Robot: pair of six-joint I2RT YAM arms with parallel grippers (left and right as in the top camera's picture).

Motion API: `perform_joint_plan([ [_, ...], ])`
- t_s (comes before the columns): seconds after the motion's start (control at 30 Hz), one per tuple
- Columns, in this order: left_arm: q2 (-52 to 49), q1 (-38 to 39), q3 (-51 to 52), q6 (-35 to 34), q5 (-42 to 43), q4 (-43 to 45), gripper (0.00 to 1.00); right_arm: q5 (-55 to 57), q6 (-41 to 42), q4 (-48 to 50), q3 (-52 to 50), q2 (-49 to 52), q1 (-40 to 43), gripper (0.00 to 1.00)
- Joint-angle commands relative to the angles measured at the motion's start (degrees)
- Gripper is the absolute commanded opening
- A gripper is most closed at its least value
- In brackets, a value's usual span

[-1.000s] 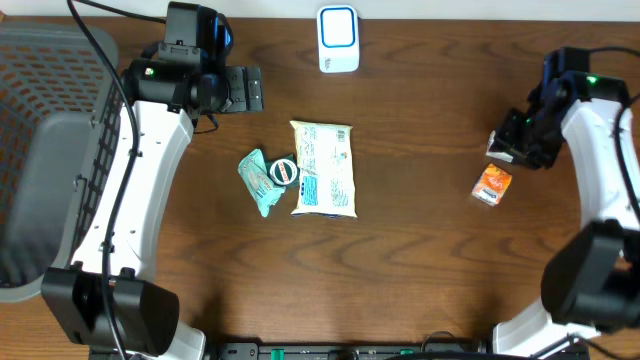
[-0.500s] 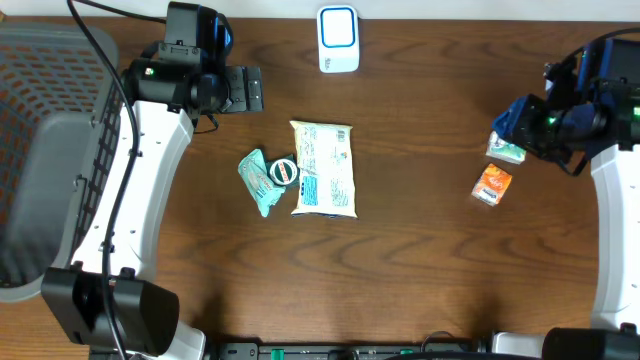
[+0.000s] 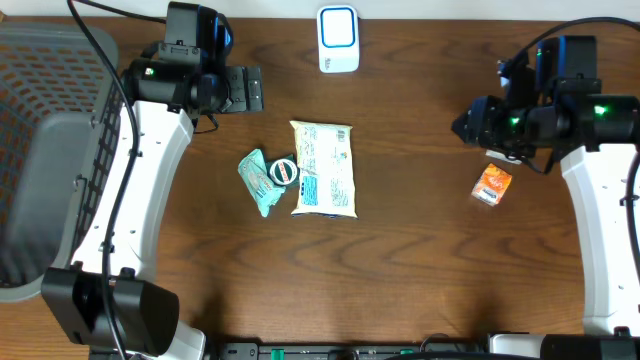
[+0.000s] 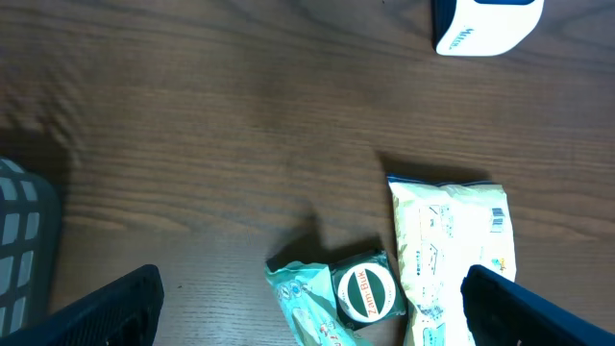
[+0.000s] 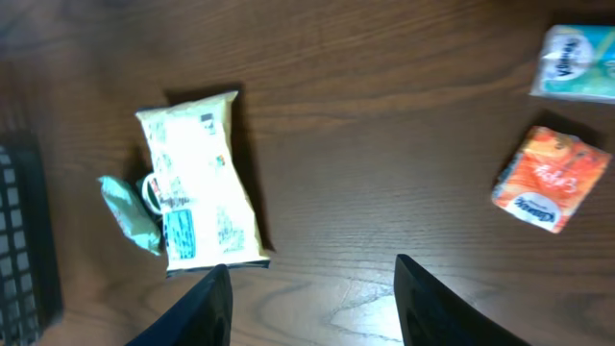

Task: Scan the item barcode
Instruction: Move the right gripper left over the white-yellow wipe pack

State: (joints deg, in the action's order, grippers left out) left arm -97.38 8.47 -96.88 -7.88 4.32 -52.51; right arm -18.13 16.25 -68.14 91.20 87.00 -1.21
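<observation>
A cream pack (image 3: 323, 168) lies mid-table, with a teal packet (image 3: 258, 183) and a round Zam-Buk tin (image 3: 284, 171) touching its left side. The same three show in the left wrist view as pack (image 4: 452, 240), packet (image 4: 298, 288) and tin (image 4: 365, 291). An orange packet (image 3: 492, 185) lies at the right, beside a pale green tissue packet (image 5: 577, 62). A white and blue scanner (image 3: 338, 38) stands at the back. My left gripper (image 3: 250, 88) hangs open high above the items (image 4: 309, 279). My right gripper (image 3: 465, 127) is open and holds nothing (image 5: 312, 271), pointing left over bare wood.
A grey mesh basket (image 3: 40, 150) fills the left edge of the table. Its dark grid shows at the left edge of the right wrist view (image 5: 19, 240). Bare wood lies between the cream pack and the orange packet.
My right arm has swung up and to the left, away from the tissue packet, and its jaws have widened. The left arm and the items have not moved.
</observation>
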Motion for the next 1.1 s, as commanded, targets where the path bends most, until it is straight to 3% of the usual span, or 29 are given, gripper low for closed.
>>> perform_joint_plan([
  [0.0,0.35,-0.04,-0.52,-0.31,-0.35,-0.17,0.98,-0.46,-0.61,0.04,0.87,-0.31,-1.79,0.49],
  [0.53,0.35,-0.04,-0.52,-0.31,-0.35,-0.17,0.98,-0.44,-0.42,1.33,0.83,2.01,-8.15,0.50],
  [1.07,0.35,-0.04,-0.52,-0.31,-0.35,-0.15,0.98,-0.46,0.00,2.97,0.81,11.80,-11.26,0.50],
])
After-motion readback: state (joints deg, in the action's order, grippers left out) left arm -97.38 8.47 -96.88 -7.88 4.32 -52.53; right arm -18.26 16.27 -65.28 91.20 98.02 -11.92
